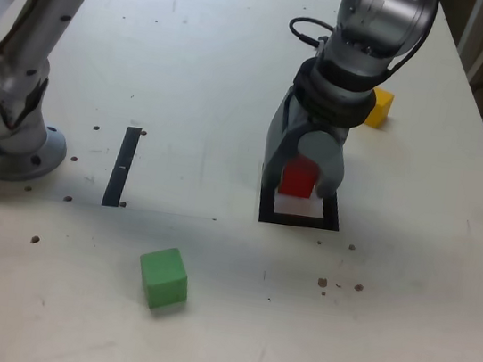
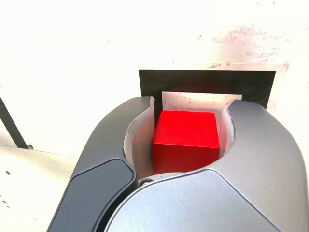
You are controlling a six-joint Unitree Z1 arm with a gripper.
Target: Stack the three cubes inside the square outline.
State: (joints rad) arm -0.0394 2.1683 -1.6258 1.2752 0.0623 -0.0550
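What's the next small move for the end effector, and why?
Probably lower slightly, then open to release: the end effector has its fingers either side of the red cube, which appears over the black square outline's pale centre. Whether the cube already touches down, I can't tell.

From off the arm, my exterior view looks down at a slant across the counter (image 1: 198,301), set back far enough to take in most of its top and the mounted arm's base (image 1: 14,149). My wrist view rides just behind the claw (image 2: 186,140), looking down past it at close range. Both views share the red cube (image 2: 186,133) and the black square outline (image 2: 207,81).
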